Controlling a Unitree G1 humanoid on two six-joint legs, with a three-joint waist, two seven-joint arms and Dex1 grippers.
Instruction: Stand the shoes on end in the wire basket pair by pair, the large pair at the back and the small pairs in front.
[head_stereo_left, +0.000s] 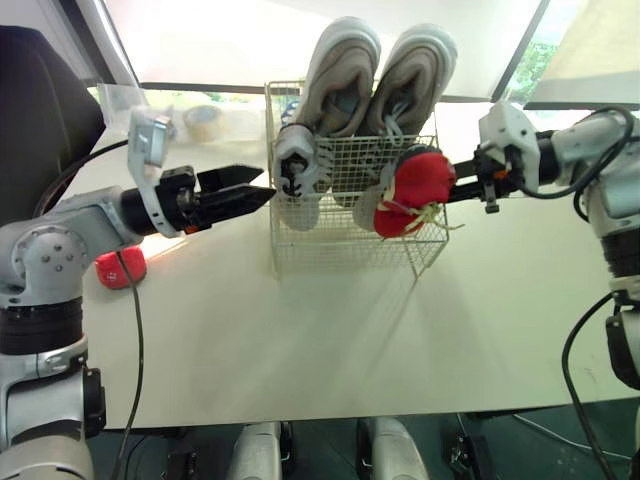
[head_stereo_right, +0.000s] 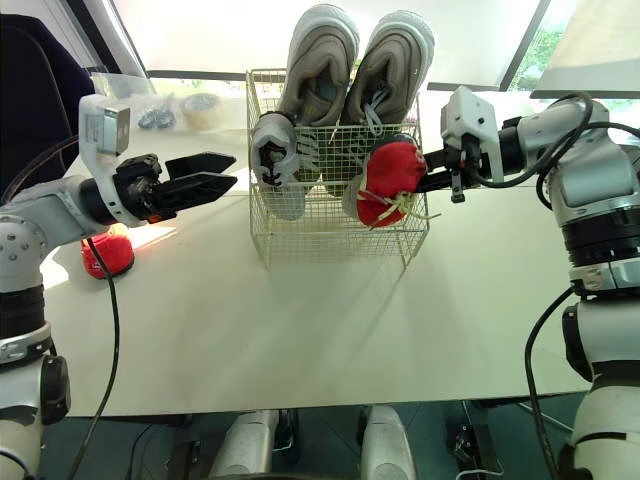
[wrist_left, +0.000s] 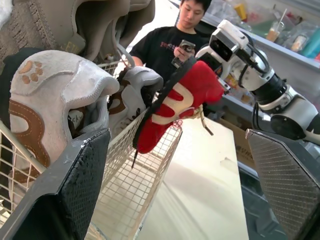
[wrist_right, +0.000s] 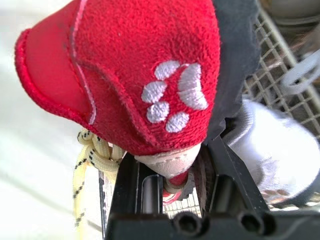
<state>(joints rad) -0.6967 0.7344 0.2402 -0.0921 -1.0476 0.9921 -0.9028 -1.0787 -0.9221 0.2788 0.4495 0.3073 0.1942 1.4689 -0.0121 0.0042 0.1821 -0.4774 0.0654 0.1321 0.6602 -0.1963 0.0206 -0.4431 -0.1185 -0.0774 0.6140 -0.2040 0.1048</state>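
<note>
With our right gripper (head_stereo_left: 456, 186) clamped on the red shoe (head_stereo_left: 415, 188) at the wire basket's (head_stereo_left: 300, 250) front-right rim and our left gripper (head_stereo_right: 222, 170) spread open beside the basket, we risk the shoe's dangling yellow lace (head_stereo_left: 432, 214) snagging the wires and tipping it outside.

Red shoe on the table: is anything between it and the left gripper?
Nothing visible does. The red shoe lies alone on the bare table, off to the left of the open left gripper, with only tabletop between them.

Bright daylight pours through windows (head_stereo_left: 220, 35) behind the white table (head_stereo_left: 300, 340).
</note>
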